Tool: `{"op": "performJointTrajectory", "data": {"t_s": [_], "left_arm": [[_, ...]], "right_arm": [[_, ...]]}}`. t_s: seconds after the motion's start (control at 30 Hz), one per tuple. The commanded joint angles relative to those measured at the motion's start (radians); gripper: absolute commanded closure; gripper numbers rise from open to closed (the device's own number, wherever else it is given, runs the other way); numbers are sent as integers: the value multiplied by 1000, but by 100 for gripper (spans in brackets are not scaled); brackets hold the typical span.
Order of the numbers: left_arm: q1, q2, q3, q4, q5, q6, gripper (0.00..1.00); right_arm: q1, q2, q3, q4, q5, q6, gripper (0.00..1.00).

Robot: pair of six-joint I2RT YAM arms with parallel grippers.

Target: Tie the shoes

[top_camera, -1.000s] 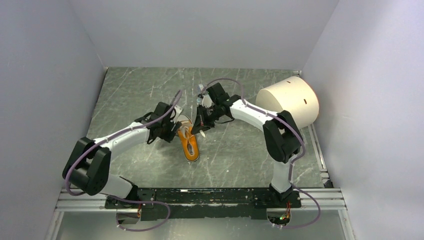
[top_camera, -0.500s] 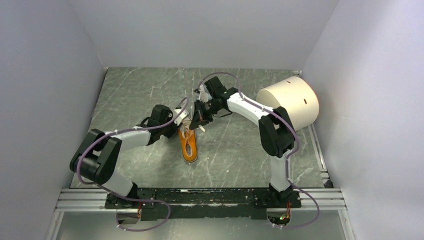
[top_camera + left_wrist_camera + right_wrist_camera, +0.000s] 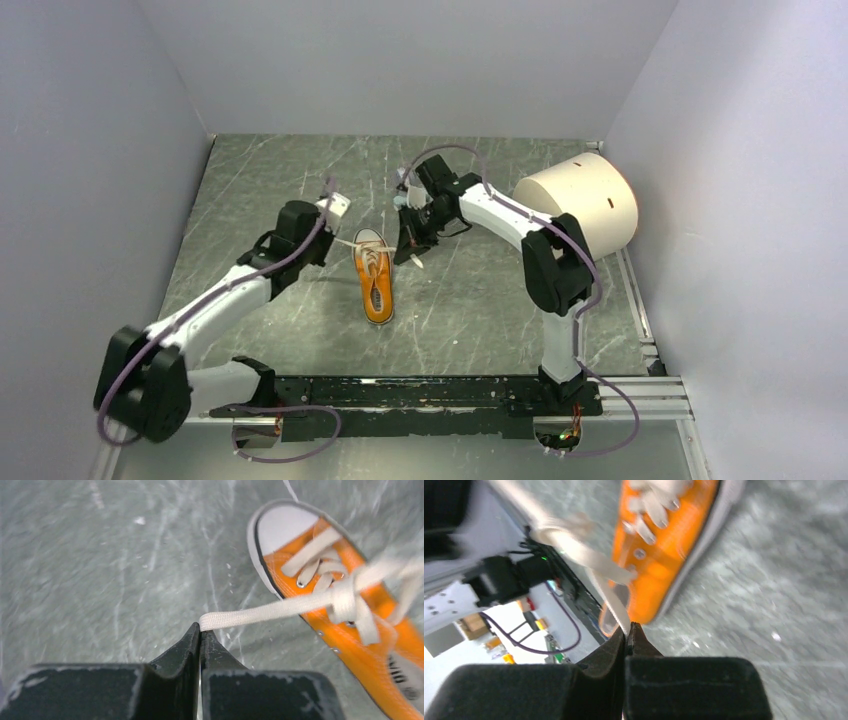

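Orange canvas low-top sneaker (image 3: 377, 290) with a white rubber sole lies near the middle of the grey marbled tabletop (image 3: 480, 300), toe cap toward 12 o'clock and heel toward 6. Your left gripper (image 3: 200, 630) is pinched tight on the tip of one long cream-white lace (image 3: 270, 611), drawn taut toward 9 o'clock from a first crossing over the eyelets. Your right gripper (image 3: 628, 630), just beside the shoe at its 3 o'clock, looks closed on the other lace, though that view is blurred.

You appear to be cinching the first knot. Pull both ends outward evenly and low, opposite each other, so the shoe does not swing or lift. The left grip sits on the very end of the lace, so ease the tension or it may slip free. Stop once the crossing seats snugly on the tongue.

A cream cylindrical drum (image 3: 580, 205) lies against the wall at 3 o'clock, well apart from the shoe. Its opening is not visible, so you cannot tell what it holds.
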Motion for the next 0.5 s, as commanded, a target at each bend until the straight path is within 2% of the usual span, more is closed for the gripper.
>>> {"op": "performJointTrajectory", "data": {"t_s": [0.0,0.1,0.17,0.3,0.47], "left_arm": [[7,-210,94,-220,-133,-260,95],[12,-248,160,-334,-231,-421,95],[31,-209,226,-515,-290,-577,95],[67,-124,264,-706,-167,-825,95],[135,-118,168,-711,-82,-895,95]], "right_arm": [[-4,-92,-136,-111,135,-128,100],[-13,-163,-256,-73,205,-146,100],[-25,-181,-280,-78,231,-160,100],[-44,-203,-275,-97,350,-169,100],[-103,-232,-264,-116,460,-160,100]]}}
